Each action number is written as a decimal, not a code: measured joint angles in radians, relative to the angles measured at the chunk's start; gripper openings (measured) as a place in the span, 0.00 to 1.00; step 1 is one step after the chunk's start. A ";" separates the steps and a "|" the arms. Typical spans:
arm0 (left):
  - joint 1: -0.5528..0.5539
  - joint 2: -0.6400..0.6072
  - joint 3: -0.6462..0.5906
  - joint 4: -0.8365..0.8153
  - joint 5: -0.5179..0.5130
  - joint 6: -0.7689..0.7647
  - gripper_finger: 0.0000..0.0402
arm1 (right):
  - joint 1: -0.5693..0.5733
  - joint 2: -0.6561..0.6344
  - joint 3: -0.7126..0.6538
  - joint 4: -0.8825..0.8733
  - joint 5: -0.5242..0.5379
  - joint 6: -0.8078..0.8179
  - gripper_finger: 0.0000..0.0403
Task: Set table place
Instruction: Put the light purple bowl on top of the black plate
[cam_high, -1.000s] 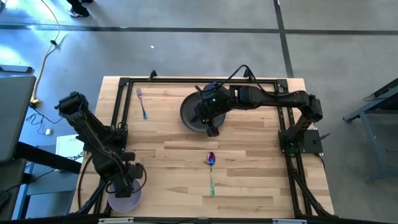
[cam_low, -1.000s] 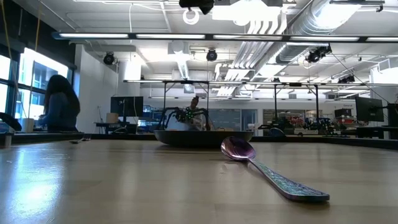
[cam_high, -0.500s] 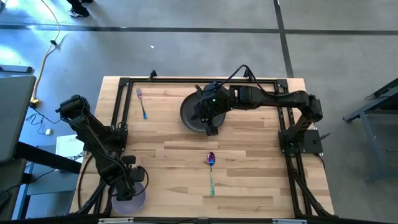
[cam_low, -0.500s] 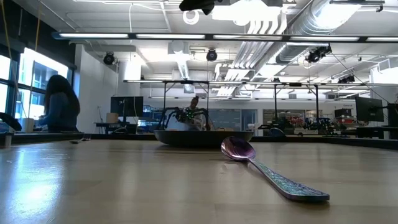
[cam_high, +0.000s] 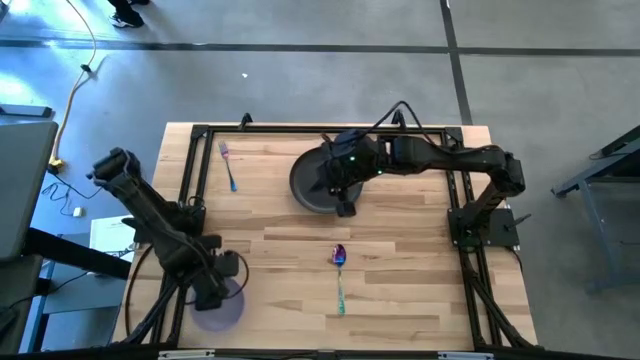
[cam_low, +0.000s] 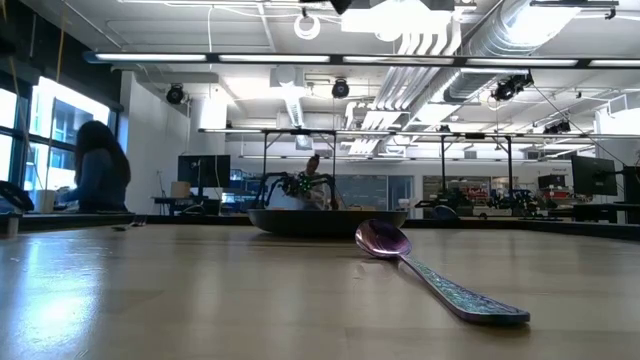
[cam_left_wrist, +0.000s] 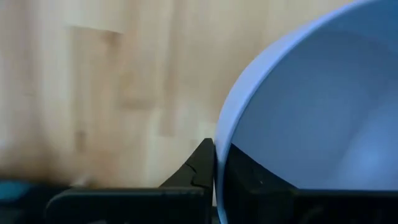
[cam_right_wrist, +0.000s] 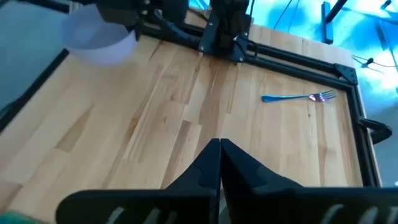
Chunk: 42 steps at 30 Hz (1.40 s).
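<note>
A lavender bowl (cam_high: 226, 308) is in my left gripper (cam_high: 213, 293) above the table's near left corner; it also shows in the right wrist view (cam_right_wrist: 99, 34). My right gripper (cam_high: 344, 207) is shut and empty (cam_right_wrist: 219, 152), over the middle of the dark grey plate (cam_high: 315, 180), which rests on the table at the far middle. The purple-headed, teal-handled spoon (cam_high: 340, 275) lies flat near the middle. The small fork (cam_high: 228, 165) lies flat at the far left. My left gripper holds the bowl by its rim (cam_left_wrist: 219, 146), one finger inside the bowl (cam_left_wrist: 249, 177) and one outside (cam_left_wrist: 199, 171). The bowl is tilted in the hold, with the wooden table behind it.
A black rail frame (cam_high: 190, 190) edges the light wood table (cam_high: 400, 260). Bare wood lies between the plate, the spoon and the bowl. In the low view a person (cam_low: 95, 165) sits in the room beyond the table.
My left gripper has lifted the bowl a little near the table's near left corner, so it now hangs over the wood. My right arm has shifted slightly toward the far edge above the plate.
</note>
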 joint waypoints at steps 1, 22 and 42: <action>0.020 -0.012 0.017 -0.038 -0.012 0.010 0.00 | -0.001 -0.011 0.000 -0.001 0.000 0.013 0.00; 0.794 -0.001 0.329 -0.155 -0.015 0.468 0.00 | -0.054 -0.175 0.000 -0.276 0.125 0.103 0.00; 1.219 0.633 0.754 -0.030 0.057 0.952 0.00 | -0.030 -0.176 0.000 -0.313 0.192 0.171 0.00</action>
